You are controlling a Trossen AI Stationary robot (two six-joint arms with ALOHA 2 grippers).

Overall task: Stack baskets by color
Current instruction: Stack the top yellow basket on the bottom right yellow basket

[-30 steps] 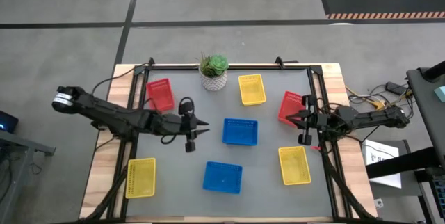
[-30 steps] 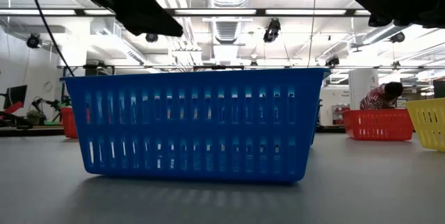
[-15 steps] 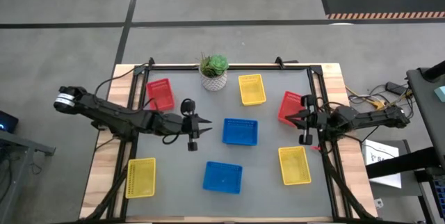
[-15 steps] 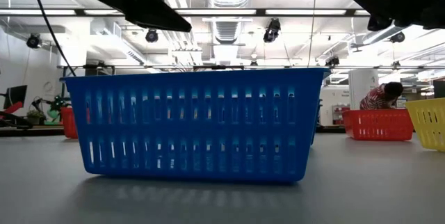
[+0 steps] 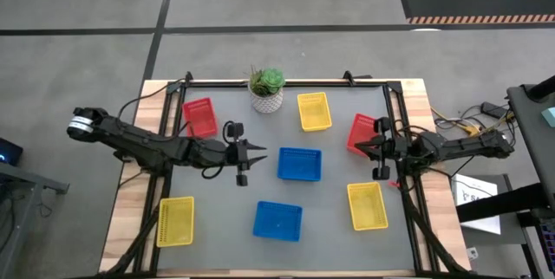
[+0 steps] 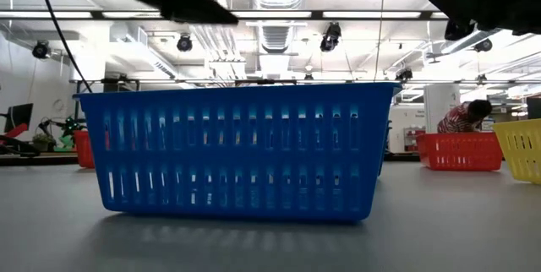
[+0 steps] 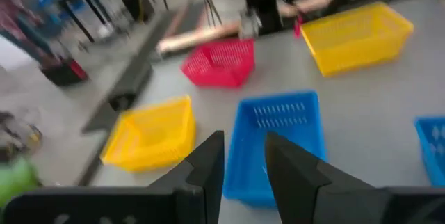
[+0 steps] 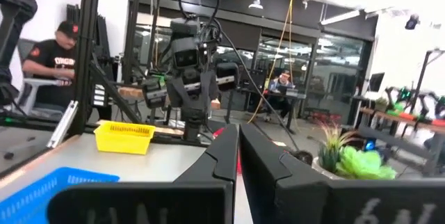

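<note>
Seven baskets rest flat on the grey table. Two are blue (image 5: 300,164) (image 5: 277,220), two red (image 5: 200,116) (image 5: 362,132) and three yellow (image 5: 314,111) (image 5: 174,221) (image 5: 366,205). My left gripper (image 5: 260,151) hovers above the table just left of the centre blue basket (image 7: 278,140). It is open (image 7: 243,139), with nothing between its fingers. My right gripper (image 5: 364,145) hovers over the right-hand red basket's near edge, shut (image 8: 238,137) and holding nothing. The near blue basket (image 6: 237,154) fills the low view.
A green plant in a white pot (image 5: 266,88) stands at the far edge between the red and the yellow basket. A black frame (image 5: 286,82) rims the table. Bare grey table lies between the baskets. People sit at desks in the room beyond (image 8: 52,57).
My left gripper has rolled a little and tipped its fingers upward, rising almost out of the top of the low view. It stays open. No basket has moved.
</note>
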